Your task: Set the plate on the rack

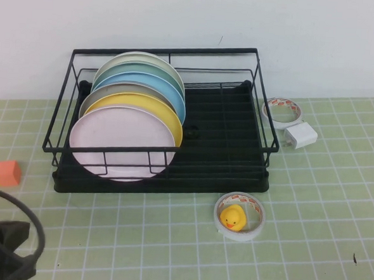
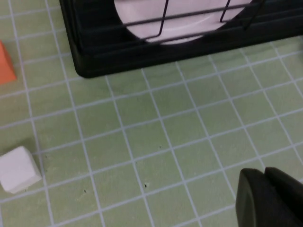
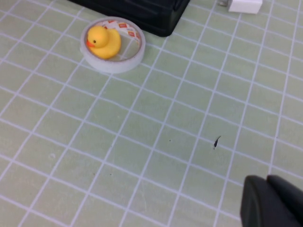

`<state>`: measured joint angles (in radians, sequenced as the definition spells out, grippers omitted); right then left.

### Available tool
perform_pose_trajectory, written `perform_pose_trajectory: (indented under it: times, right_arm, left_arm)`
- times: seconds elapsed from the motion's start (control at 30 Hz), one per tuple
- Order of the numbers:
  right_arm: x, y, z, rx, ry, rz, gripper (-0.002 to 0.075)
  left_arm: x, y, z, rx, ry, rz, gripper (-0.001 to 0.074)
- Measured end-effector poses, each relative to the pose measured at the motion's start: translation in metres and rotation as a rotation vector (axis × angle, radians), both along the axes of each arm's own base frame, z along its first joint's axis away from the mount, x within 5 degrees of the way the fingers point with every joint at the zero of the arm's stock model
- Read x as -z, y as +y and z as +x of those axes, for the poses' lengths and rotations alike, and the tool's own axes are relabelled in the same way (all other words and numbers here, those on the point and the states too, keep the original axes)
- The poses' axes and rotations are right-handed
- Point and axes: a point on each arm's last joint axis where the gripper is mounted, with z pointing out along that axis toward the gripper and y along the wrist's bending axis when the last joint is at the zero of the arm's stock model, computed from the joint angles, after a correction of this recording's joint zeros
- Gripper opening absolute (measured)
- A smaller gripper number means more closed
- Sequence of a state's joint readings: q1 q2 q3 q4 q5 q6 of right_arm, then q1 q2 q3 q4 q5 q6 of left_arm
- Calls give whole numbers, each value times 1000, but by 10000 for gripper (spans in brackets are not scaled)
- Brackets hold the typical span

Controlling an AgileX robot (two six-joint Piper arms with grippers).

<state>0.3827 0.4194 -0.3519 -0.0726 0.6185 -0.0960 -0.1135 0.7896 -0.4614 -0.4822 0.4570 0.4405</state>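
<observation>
The pale pink plate point(image 1: 120, 142) stands upright in the black wire rack point(image 1: 167, 52), at the front of a row of plates. It also shows through the wires in the left wrist view point(image 2: 184, 19), behind the rack's black base point(image 2: 142, 52). My left gripper point(image 2: 265, 177) is shut and empty, high over the green mat in front of the rack's left corner. Its arm point(image 1: 3, 243) shows at the bottom left of the high view. My right gripper point(image 3: 267, 182) is shut and empty over the mat, out of the high view.
Behind the pink plate stand a yellow plate point(image 1: 151, 106), a light blue plate point(image 1: 158, 87) and several more. A tape roll point(image 1: 239, 216) holds a yellow duck point(image 3: 104, 41). Another tape roll point(image 1: 282, 111), a white charger point(image 1: 300, 135), an orange-yellow block point(image 1: 4, 172) and a white cube point(image 2: 18, 169) lie around.
</observation>
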Motion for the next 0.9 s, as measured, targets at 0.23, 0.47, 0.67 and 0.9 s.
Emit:
perform_pose_trajectory:
  times: [0.23, 0.47, 0.67, 0.9]
  right_arm:
    - [2, 1, -3, 0, 40, 25, 1]
    - [3, 2, -3, 0, 53, 32, 0]
    - [3, 2, -3, 0, 54, 33, -1]
    - [3, 2, -3, 0, 54, 33, -1]
  left_arm:
    - [-14, 2, -12, -10, -114, -7, 0]
    - [-18, 6, -33, -26, -242, -16, 0]
    - [-20, 10, -57, -37, -374, -39, 0]
    - [-21, 12, -83, -37, -512, -64, 0]
